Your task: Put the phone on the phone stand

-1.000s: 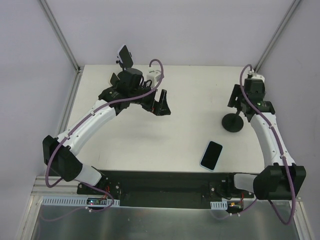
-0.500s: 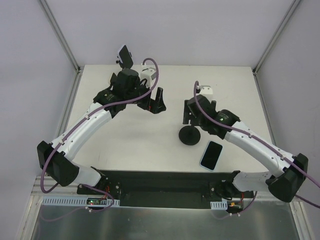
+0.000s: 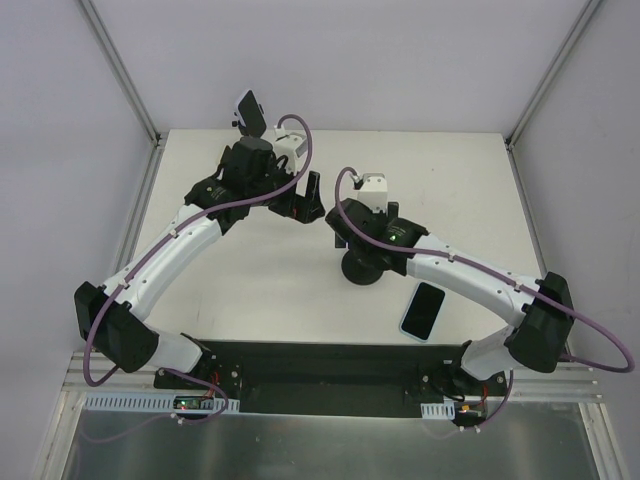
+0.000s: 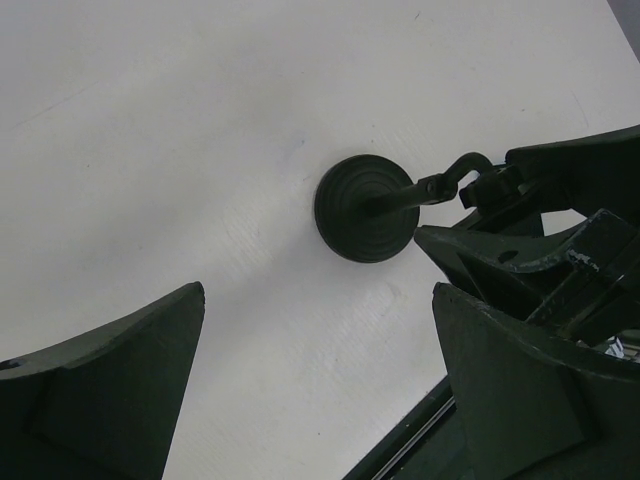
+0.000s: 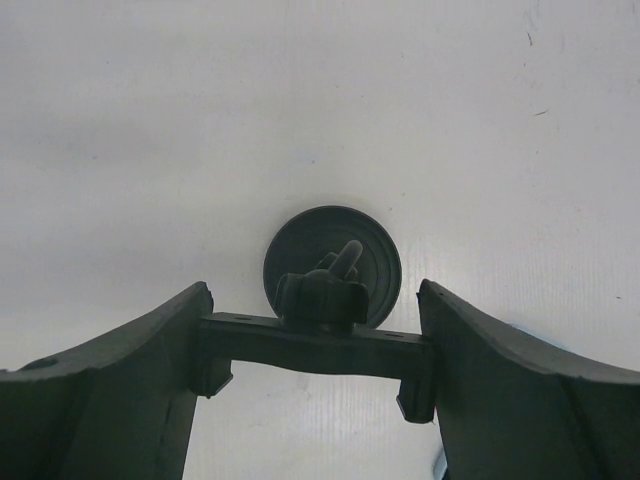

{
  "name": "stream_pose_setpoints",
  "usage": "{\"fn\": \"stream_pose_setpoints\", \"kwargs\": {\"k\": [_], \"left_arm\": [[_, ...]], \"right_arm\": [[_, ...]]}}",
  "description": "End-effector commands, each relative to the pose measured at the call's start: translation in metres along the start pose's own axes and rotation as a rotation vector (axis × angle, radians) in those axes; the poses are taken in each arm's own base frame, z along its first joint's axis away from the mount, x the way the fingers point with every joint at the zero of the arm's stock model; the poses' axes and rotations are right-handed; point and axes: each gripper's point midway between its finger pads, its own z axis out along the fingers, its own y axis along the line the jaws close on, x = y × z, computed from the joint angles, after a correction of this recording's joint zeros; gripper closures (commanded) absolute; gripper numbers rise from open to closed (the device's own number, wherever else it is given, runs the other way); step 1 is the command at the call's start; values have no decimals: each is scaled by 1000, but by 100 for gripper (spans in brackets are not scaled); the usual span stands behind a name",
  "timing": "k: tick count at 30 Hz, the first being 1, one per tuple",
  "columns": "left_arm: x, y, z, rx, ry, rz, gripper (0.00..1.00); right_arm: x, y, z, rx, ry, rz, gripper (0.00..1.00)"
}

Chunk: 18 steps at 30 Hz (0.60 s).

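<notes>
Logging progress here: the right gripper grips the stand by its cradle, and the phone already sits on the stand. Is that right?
No. The phone is not on the phone stand; it lies flat on the table near the stand's base, as the top external view shows. The right gripper does grip the cradle.

Top camera looks down on the whole table; both close wrist cameras share the phone stand.

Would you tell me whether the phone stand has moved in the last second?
Yes. The phone stand, in the right tool, moved left, from right of the phone to left of it.
</notes>
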Motion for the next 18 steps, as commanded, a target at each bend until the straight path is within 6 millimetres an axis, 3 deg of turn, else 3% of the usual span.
{"fn": "stream_pose_setpoints", "kwargs": {"k": [1,3,4,7,14,18], "left_arm": [[-9,7,-3,-25,-39,18,5],[-9,7,-2,-21,-36,15,5],[-9,7,-2,-19,-35,13,5],[-8,6,-1,-5,-30,6,5],[-7,3,1,13,-22,8,4],[-7,5,0,3,-26,11,4]], "right_arm": [[-42,14,-7,-42,-131,72,75],[-40,18,-8,-72,-121,59,58],[-38,25,-9,-115,-110,51,33],[-31,35,-13,-191,-86,10,1],[-36,30,-25,-233,-87,-29,0],[-54,-1,-47,-199,-153,-41,0]]}}
